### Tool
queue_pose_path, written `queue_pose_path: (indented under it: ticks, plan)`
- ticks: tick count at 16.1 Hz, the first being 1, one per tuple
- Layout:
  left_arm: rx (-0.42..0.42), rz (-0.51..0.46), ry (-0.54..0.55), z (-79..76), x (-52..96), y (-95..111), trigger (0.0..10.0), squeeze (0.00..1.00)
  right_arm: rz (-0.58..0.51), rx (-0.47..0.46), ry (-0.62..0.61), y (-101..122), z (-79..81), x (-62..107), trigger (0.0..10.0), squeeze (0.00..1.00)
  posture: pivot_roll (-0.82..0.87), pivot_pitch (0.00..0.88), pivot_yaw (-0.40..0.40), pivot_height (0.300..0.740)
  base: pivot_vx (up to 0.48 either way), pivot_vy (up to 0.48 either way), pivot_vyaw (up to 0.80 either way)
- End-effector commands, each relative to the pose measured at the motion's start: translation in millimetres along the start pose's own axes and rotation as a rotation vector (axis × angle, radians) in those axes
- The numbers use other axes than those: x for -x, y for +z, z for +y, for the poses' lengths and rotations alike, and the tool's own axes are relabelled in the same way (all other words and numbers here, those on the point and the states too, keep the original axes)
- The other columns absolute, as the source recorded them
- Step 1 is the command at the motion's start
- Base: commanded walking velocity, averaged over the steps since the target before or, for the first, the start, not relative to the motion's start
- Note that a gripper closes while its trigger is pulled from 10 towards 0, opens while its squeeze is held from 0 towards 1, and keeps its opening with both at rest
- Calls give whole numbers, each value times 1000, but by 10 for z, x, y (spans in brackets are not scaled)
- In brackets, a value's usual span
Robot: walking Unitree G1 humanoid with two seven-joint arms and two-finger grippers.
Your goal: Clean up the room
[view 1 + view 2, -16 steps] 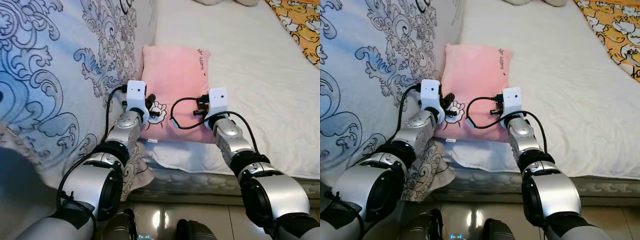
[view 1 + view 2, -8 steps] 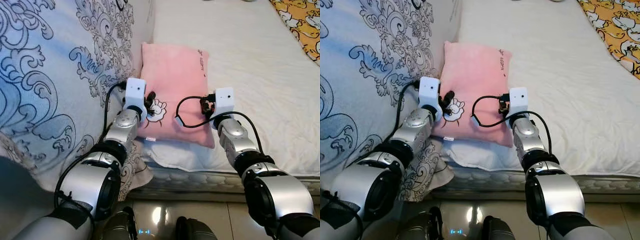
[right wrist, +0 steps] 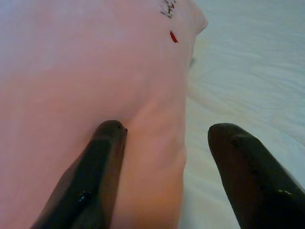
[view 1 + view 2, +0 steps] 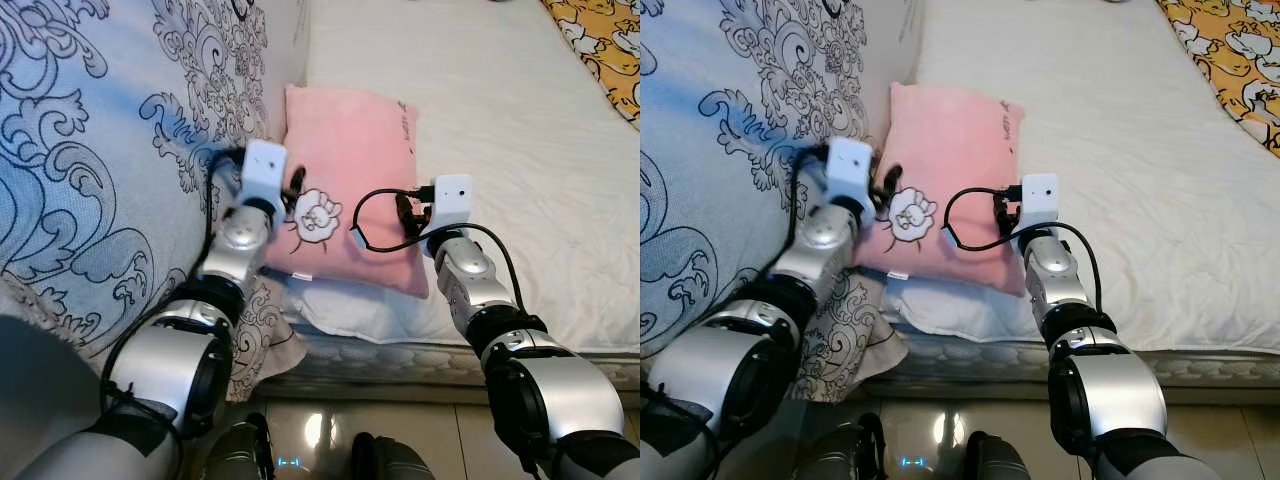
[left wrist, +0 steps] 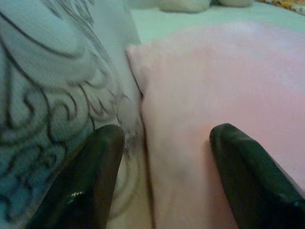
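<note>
A pink pillow point(image 4: 350, 140) with a sheep print point(image 4: 316, 212) lies on the white bed near its front edge, against a patterned duvet. My left gripper point(image 4: 296, 192) is at the pillow's left edge, open; in the left wrist view the fingers point(image 5: 90, 176) straddle the seam between pillow point(image 5: 214, 81) and duvet. My right gripper point(image 4: 404, 212) is at the pillow's right edge, open. In the right wrist view one finger point(image 3: 102, 167) rests on the pink pillow point(image 3: 86, 62), with the edge lying between the fingers.
The blue-and-white patterned duvet point(image 4: 100, 150) rises at the left and hangs over the bed's front. The white mattress point(image 4: 500, 120) stretches to the right, with an orange printed blanket point(image 4: 610, 50) at the far right corner. Tiled floor point(image 4: 330, 430) lies below.
My left gripper has lifted and drawn back to the left, uncovering the sheep print. The right gripper has hardly moved. The pillow has turned slightly clockwise.
</note>
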State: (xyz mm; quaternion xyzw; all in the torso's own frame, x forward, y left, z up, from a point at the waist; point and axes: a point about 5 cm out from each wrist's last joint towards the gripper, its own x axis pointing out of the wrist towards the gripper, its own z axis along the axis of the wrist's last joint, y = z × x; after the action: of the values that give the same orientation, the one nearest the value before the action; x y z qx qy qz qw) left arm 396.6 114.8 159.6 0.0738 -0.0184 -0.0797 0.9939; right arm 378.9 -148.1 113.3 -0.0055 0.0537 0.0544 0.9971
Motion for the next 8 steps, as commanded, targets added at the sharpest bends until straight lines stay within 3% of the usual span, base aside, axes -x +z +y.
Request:
queue_pose_path:
  ticks: [1, 3, 6, 8]
  plan:
    - [-36, -82, 10, 53, -1, 117, 10000, 1000, -45, -32, -17, 48, -32, 6, 10000, 1000, 3, 118, -60, 740, 0, 0, 0]
    - [-56, -114, 3, 94, 36, 128, 10000, 1000, -90, -30, -13, 105, -41, 10, 10000, 1000, 2, 73, -52, 740, 0, 0, 0]
    - [-34, -112, -12, 96, 156, -12, 10000, 1000, -138, -34, -26, 110, -86, 57, 10000, 1000, 0, 19, -49, 740, 0, 0, 0]
    - [-22, -154, -17, 61, 312, -55, 10000, 1000, -193, -18, -41, 115, -130, 127, 10000, 1000, 1, 0, -50, 740, 0, 0, 0]
